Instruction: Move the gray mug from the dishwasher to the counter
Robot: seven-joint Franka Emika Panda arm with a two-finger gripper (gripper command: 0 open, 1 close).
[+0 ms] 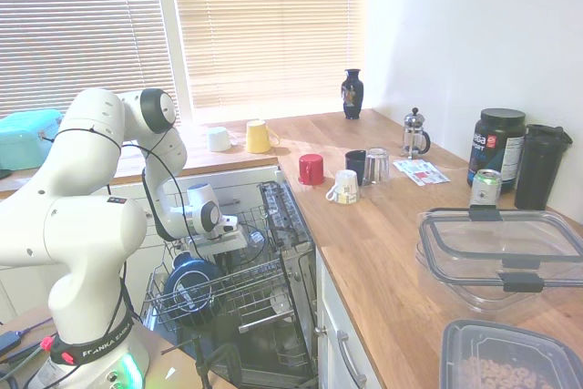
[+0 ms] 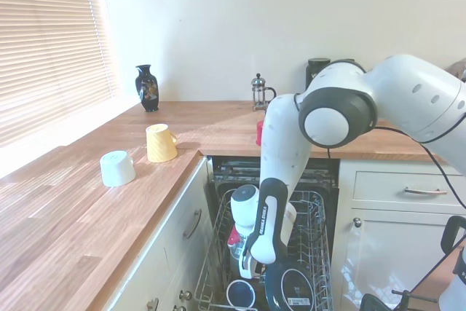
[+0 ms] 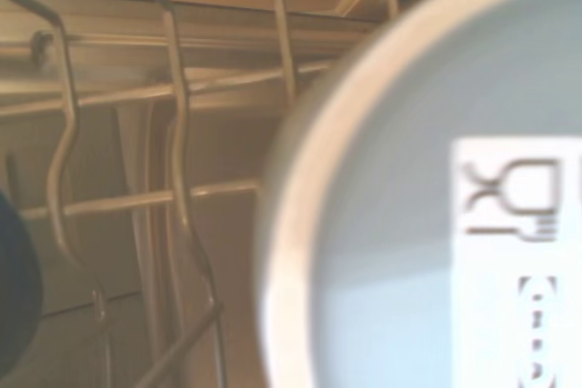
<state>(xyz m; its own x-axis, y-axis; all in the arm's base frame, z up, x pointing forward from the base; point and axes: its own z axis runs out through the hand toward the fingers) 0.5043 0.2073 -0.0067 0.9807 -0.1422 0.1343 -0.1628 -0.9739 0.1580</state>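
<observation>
Inside the pulled-out gray wire rack of the white-fronted dishwasher (image 1: pixel 273 289), the white arm's end effector (image 1: pixel 196 252) hung low beside a wide dark-blue bowl (image 1: pixel 191 281); its finger spread could not be told. The wrist view showed a blurred gray underside with a pale rim and white label (image 3: pixel 427 224), possibly the gray mug. Rightward, the light-brown wooden tabletop (image 1: pixel 383 234) carried a red mug (image 1: pixel 311 168).

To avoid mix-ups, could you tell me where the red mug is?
First exterior view: the red mug sits on the counter by its front edge, just left of the black mug.
</observation>
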